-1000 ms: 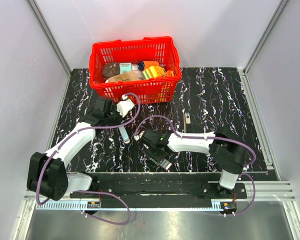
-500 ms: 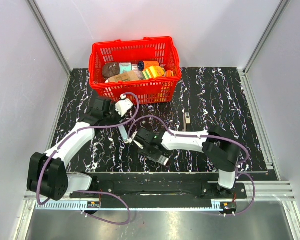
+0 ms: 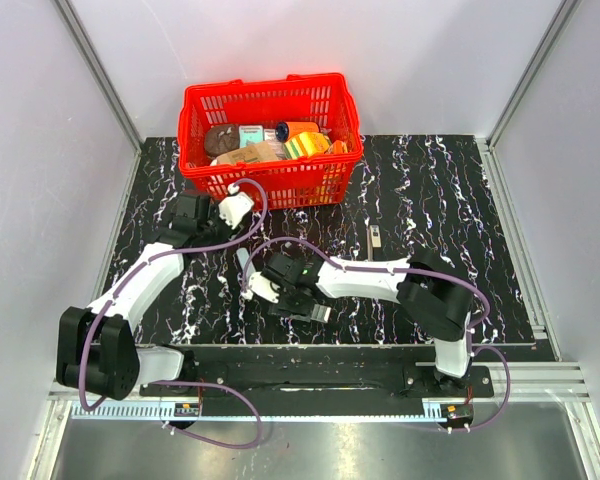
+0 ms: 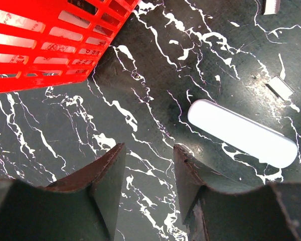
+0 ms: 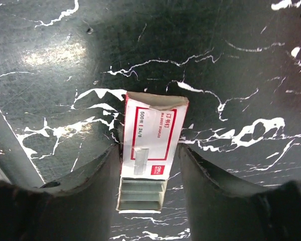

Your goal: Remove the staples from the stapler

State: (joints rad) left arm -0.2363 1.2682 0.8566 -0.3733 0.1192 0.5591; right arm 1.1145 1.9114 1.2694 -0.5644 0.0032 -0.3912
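Observation:
The stapler lies on the black marbled table to the right of centre, slim and dark with a grey metal end, and neither gripper is near it. Near the table's front edge, my right gripper is shut on a small red-and-white staple box. Both fingers press against the box's sides, and grey staple strips show in its open end. My left gripper hangs open over bare table just below the basket, with nothing between its fingers.
A red basket full of items stands at the back of the table. A white oblong piece lies right of the left gripper, with a short loose staple strip beyond it. Grey walls close in both sides.
My right gripper has moved left and a little away from the front edge with the box between its fingers. My left gripper has drawn back slightly toward the basket.

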